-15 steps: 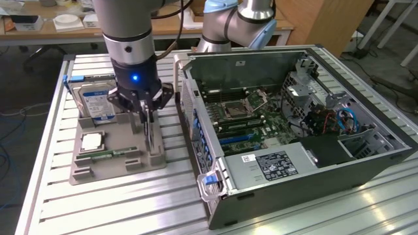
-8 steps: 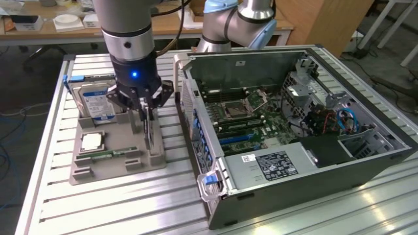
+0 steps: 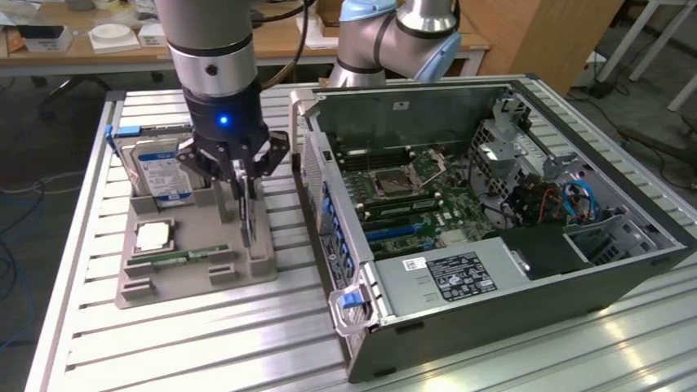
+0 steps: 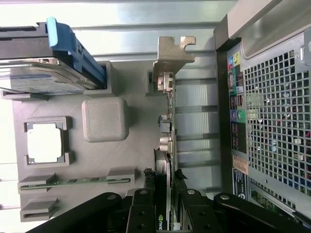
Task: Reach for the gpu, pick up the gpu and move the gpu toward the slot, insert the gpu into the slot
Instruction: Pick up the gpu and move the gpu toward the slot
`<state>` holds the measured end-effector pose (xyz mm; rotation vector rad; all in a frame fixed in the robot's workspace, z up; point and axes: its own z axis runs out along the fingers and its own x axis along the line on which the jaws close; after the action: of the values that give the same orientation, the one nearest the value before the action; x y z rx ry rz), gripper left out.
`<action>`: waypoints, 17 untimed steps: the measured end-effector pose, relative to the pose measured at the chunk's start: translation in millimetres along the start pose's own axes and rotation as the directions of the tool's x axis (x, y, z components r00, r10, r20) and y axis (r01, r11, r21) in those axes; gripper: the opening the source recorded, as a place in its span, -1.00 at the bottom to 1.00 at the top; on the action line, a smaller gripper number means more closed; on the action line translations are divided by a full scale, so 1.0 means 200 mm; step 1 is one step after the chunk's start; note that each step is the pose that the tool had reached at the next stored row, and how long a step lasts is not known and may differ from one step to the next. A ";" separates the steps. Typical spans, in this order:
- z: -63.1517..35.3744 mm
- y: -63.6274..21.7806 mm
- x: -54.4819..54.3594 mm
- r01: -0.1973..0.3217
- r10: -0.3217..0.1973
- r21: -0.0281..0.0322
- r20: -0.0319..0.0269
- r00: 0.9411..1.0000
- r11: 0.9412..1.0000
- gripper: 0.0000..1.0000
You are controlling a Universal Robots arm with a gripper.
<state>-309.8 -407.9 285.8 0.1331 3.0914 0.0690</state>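
The gpu (image 3: 248,219) stands on its edge in the grey parts tray (image 3: 207,273), at the side of the tray nearest the computer case. In the wrist view its silver end bracket (image 4: 170,60) points away from me and the thin green card edge (image 4: 168,145) runs back between my fingers. My gripper (image 3: 244,181) (image 4: 166,196) comes straight down on the card, closing on the gpu, one black finger (image 4: 144,206) on each face. The slot (image 3: 399,232) is among the dark and blue strips of the green motherboard in the open case.
The tray also holds a blue-labelled hard drive (image 3: 162,173) (image 4: 43,82), a silver processor (image 3: 153,237) (image 4: 44,145) and a memory stick (image 3: 179,258) (image 4: 73,181). The open computer case (image 3: 512,278) lies at the exterior view's right, its perforated rear panel (image 4: 277,121) close by.
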 end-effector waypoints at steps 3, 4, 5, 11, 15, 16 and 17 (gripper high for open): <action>-0.023 0.001 0.00 0.000 0.000 0.000 0.000 1.000 1.000 -0.49; -0.031 0.001 0.00 0.000 0.000 0.000 0.000 1.000 1.000 -0.49; -0.039 0.002 0.00 0.000 0.000 0.000 0.000 1.000 1.000 -0.49; -0.057 0.003 0.00 0.000 0.000 0.000 0.000 1.000 1.000 -0.49; -0.069 0.003 0.00 0.000 0.000 0.000 0.000 1.000 1.000 -0.49; -0.072 0.003 0.00 0.000 0.000 0.000 0.000 1.000 1.000 -0.49; -0.077 0.004 0.00 0.000 0.000 0.000 0.000 1.000 1.000 -0.49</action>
<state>-309.7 -407.9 301.2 0.1331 3.0913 0.0693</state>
